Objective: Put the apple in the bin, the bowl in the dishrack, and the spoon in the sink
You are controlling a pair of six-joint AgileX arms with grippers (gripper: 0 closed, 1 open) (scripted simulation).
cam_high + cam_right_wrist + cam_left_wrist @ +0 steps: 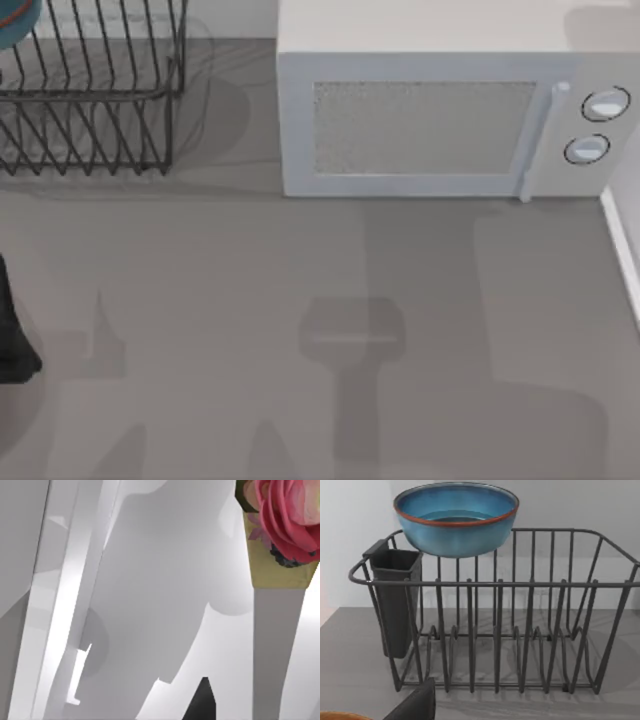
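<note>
The dishrack (90, 100) (520, 630) is a black wire rack at the table's far left. The bowl (456, 517) (12, 25), teal-blue with a reddish-brown rim, sits upright at the height of the rack's top rim, over its far left corner; I cannot tell whether it rests on the wires. My left gripper hangs back in front of the rack, apart from the bowl, with one dark finger (415, 702) showing and nothing held. A dark part of my left arm (12, 340) is at the table's left edge. My right gripper (202, 702) faces pale surfaces. The apple, spoon, bin and sink are out of view.
A white microwave (440, 110) stands at the back, right of the rack. A dark cutlery holder (395, 600) hangs on the rack's end. A pale wall edge (622, 250) borders the table's right side. An orange-brown curved edge (335, 715) and a flower picture (285, 525) are also in sight.
</note>
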